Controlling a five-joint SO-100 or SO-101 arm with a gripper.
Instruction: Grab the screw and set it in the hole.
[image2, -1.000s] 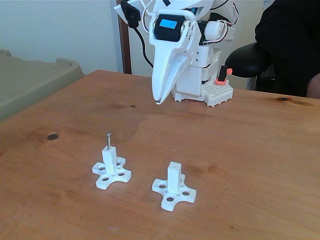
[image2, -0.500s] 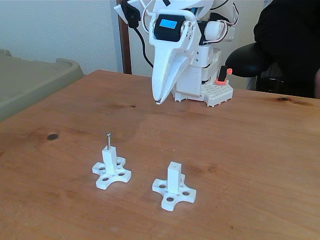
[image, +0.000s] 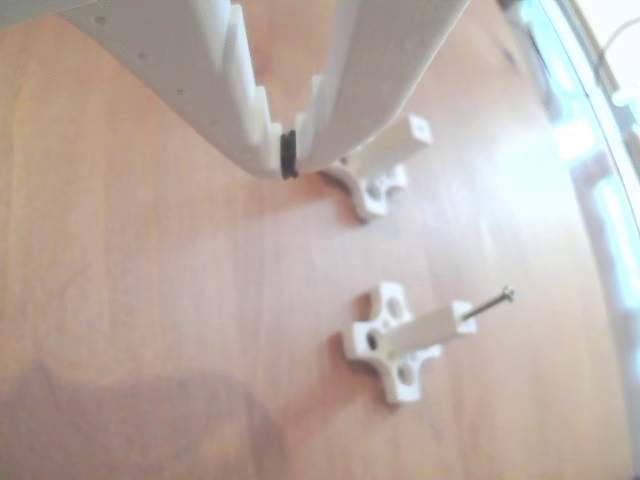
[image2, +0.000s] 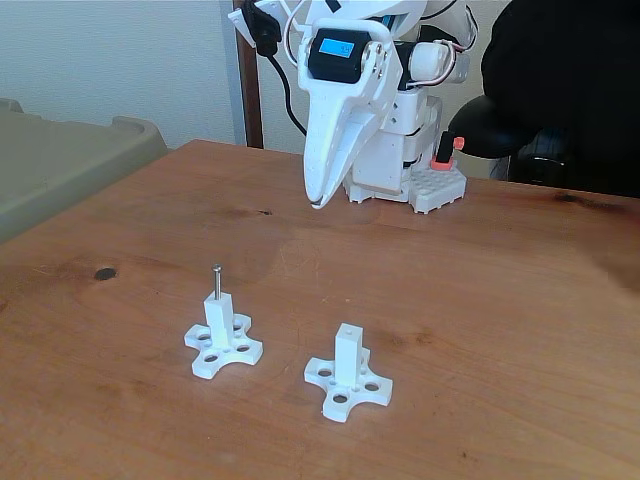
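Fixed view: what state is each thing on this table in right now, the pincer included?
Pincer: shut, empty, hanging above the table.
Screw: upright, standing in the left post's hole.
Left fixture: upright, holding the screw.
Right fixture: upright.
Hole in the right post: empty.

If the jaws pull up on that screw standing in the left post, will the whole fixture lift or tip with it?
Possibly. The screw is thin and smooth, so it may slip in the grip. Its fixture looks like small light plastic and could lift along if the fit is tight. The broad cross-shaped base should resist tipping.
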